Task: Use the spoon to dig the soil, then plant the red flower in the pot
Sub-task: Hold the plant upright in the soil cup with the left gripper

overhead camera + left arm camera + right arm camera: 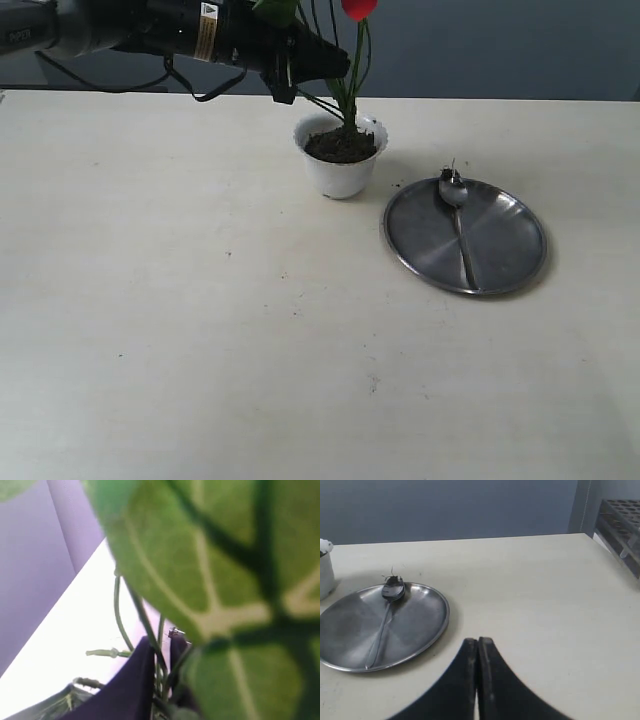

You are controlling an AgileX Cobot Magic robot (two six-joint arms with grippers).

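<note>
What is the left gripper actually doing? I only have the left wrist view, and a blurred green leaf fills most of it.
Observer: In the exterior view the left gripper is closed on the stems of the red flower, just above the pot.
Operator: Is the flower planted?
Observer: Its stems run down into the soil, which fills the pot nearly to the rim.
Operator: And the spoon?
Observer: The spoon lies unheld on the steel plate beside the pot, with soil crumbs in its bowl.
</note>
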